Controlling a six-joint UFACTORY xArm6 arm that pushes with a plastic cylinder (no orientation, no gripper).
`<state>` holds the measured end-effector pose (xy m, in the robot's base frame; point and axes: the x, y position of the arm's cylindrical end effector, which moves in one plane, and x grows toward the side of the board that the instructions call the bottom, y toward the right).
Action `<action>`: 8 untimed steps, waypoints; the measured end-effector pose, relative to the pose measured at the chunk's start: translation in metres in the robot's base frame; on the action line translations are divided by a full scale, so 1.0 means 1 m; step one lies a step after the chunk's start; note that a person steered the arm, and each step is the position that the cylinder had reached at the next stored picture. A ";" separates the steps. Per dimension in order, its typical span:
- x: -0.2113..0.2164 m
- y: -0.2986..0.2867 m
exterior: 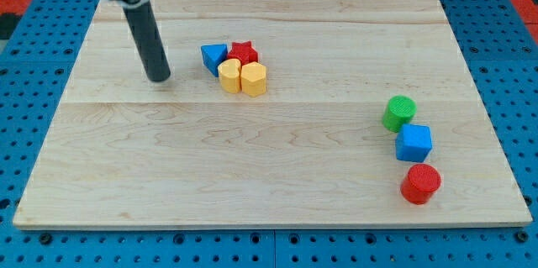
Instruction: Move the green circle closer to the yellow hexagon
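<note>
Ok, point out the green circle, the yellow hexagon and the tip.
green circle (399,112), camera view, top face.
yellow hexagon (254,77), camera view, top face.
my tip (158,77), camera view, rod's lower end.

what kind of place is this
Probably a robotics lab bench: a wooden board lies on blue perforated panels, my tip stands left of the yellow hexagon, and the green circle sits far right.

Pale matt wood board (252,159) w/ visible grain; dark matt rod (148,41).

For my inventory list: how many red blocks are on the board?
2: a red star in the cluster at the view's top centre, and a red cylinder at the view's lower right. None seems hidden.
</note>
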<state>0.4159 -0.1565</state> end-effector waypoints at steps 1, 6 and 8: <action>0.041 0.050; 0.083 0.267; 0.008 0.286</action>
<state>0.4241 0.1292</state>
